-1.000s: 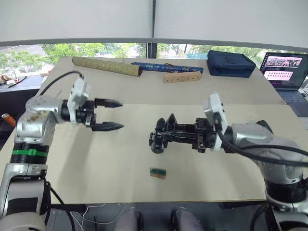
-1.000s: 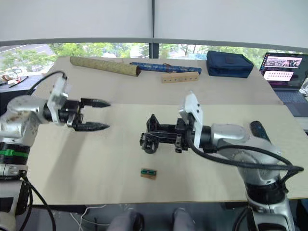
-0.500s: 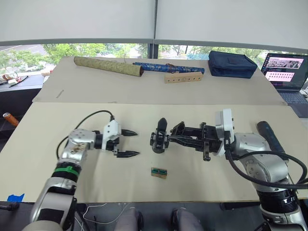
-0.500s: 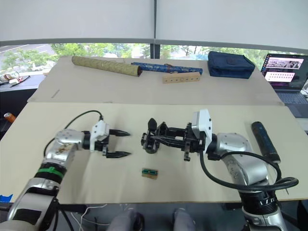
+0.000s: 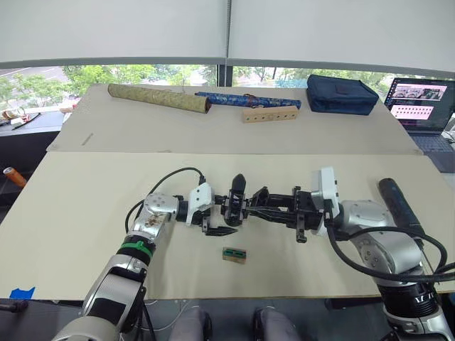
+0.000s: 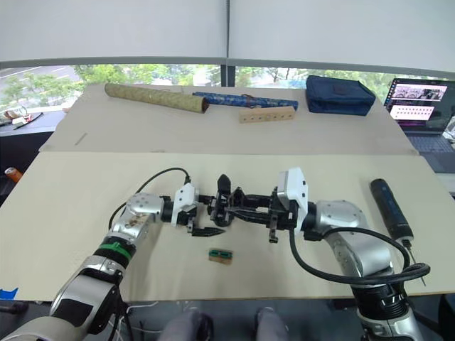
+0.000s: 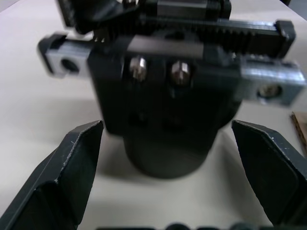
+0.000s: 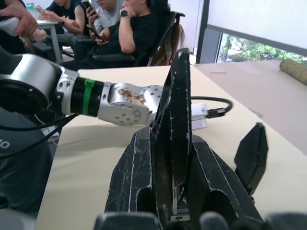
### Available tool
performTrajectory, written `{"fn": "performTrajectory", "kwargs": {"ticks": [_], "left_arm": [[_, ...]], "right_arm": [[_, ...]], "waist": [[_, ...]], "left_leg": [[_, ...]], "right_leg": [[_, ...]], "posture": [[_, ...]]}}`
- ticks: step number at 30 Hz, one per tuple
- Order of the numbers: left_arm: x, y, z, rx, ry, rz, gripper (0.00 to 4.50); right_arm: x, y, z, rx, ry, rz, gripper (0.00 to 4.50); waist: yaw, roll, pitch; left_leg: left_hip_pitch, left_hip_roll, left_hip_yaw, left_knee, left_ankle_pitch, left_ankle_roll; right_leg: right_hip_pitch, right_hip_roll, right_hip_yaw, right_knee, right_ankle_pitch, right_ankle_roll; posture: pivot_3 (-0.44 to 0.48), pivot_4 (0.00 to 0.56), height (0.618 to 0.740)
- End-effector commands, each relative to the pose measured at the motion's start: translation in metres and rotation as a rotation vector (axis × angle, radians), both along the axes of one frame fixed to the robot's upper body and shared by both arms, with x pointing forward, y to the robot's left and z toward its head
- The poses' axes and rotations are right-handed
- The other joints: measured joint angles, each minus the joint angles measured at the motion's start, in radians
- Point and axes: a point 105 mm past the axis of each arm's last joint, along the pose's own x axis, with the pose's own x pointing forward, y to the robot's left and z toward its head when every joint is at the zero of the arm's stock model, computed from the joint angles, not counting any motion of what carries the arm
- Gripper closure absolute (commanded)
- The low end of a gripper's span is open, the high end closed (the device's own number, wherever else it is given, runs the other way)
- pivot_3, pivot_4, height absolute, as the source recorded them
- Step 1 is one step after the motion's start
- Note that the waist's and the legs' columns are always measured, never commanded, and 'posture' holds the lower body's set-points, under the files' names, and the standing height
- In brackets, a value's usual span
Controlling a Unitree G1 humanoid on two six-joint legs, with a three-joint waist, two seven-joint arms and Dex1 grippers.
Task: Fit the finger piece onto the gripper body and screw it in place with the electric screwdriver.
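light: bright daylight from rear windows | shadows: soft | blur: left wrist view close-up out of focus

The gripper body (image 5: 245,207) lay mid-worktop (image 5: 85,213) between my arms, the electric screwdriver (image 5: 399,207) far right, a small block (image 5: 233,254) in front.

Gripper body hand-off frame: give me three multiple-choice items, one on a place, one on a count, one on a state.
1. Where does the electric screwdriver lie?
A. on the table beside the right arm
B. in the left gripper
C. on the laptop

2. How many long rolls lie at the far edge?
A. one
B. two
C. four

3. How is the left gripper?
A. shut on the green block
B. shut on nothing
C. open, a finger on each side of the gripper body

Answers: 1 A, it lies untouched right of that arm. 2 B, a gold roll and a blue roll. 3 C, the left wrist view shows both fingers apart, round base between.
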Motion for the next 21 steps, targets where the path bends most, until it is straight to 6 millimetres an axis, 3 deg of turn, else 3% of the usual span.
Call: {"fn": "performTrajectory", "kwargs": {"ticks": [1, 5, 10, 21], "left_arm": [[0.004, -0.004, 0.006, 0.005, -0.036, -0.003, 0.0], [0.004, -0.002, 0.001, 0.028, -0.035, -0.005, 0.0], [0.005, 0.002, -0.003, 0.04, -0.023, 0.005, 2.22], [-0.001, 0.006, -0.008, 0.051, 0.02, -0.009, 2.21]], "right_arm": [[-0.003, 0.004, 0.007, -0.003, -0.047, 0.026, 4.07], [-0.001, 0.01, 0.004, -0.008, -0.051, 0.033, 4.07], [0.004, 0.018, 0.003, 0.002, -0.075, 0.033, 4.07], [0.017, 0.036, -0.011, -0.017, -0.091, 0.031, 4.07]], "waist": [[0.0, 0.0, 0.0], [0.0, 0.0, 0.0], [0.0, 0.0, 0.0], [-0.003, 0.0, 0.0]], "left_leg": [[0.0, 0.0, 0.0, 0.0, 0.0, 0.0], [0.0, 0.0, 0.0, 0.0, 0.0, 0.0], [0.0, 0.0, 0.0, 0.0, 0.0, 0.0], [0.001, 0.0, 0.0, 0.0, 0.0, 0.0]], "right_leg": [[0.0, 0.0, 0.0, 0.0, 0.0, 0.0], [0.0, 0.0, 0.0, 0.0, 0.0, 0.0], [0.0, 0.0, 0.0, 0.001, 0.0, 0.0], [0.0, 0.0, 0.0, 0.001, 0.0, 0.0]], "posture": [[0.0, 0.15, 0.74], [0.0, 0.15, 0.74], [0.0, 0.15, 0.74], [0.0, 0.15, 0.74]]}}
